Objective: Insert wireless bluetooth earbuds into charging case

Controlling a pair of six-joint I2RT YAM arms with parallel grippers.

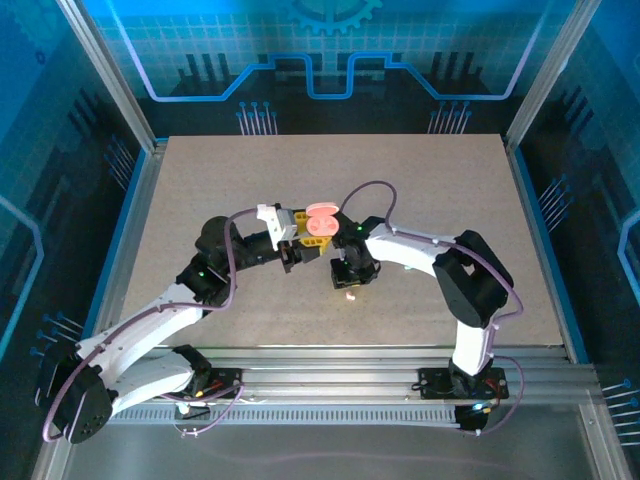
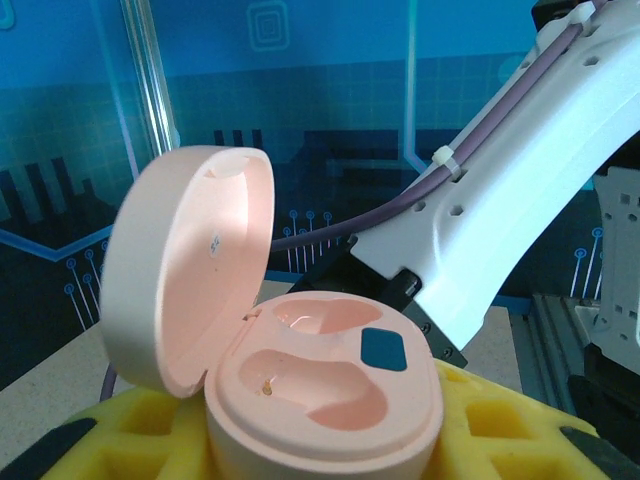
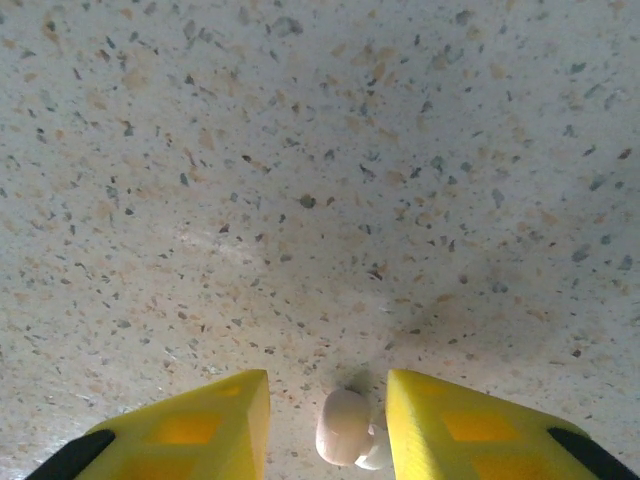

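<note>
Two arms meet over the middle of the speckled table (image 1: 200, 200). The left gripper (image 1: 310, 229) is clamped on an open pink charging case (image 2: 330, 400), held off the surface between its yellow fingers (image 2: 500, 425). The case's lid (image 2: 185, 270) stands swung up and back on the left of the wrist view, and its two wells (image 2: 320, 385) face upward with nothing in them.

Just beside it, the right gripper (image 3: 328, 400) points down at the table with its jaws apart, straddling a single pale earbud (image 3: 343, 425) without gripping it. The earbud lies on the table between the two yellow fingers (image 3: 200, 425). It is close against the finger on the right of that view, and a clear gap separates it from the other. Its long axis runs roughly parallel to the fingers' inner faces, rounded end pointing away from the wrist camera. A smaller nub juts toward the nearer finger.

From above, the earbud shows as a tiny light speck on the table just below the right gripper.
</note>
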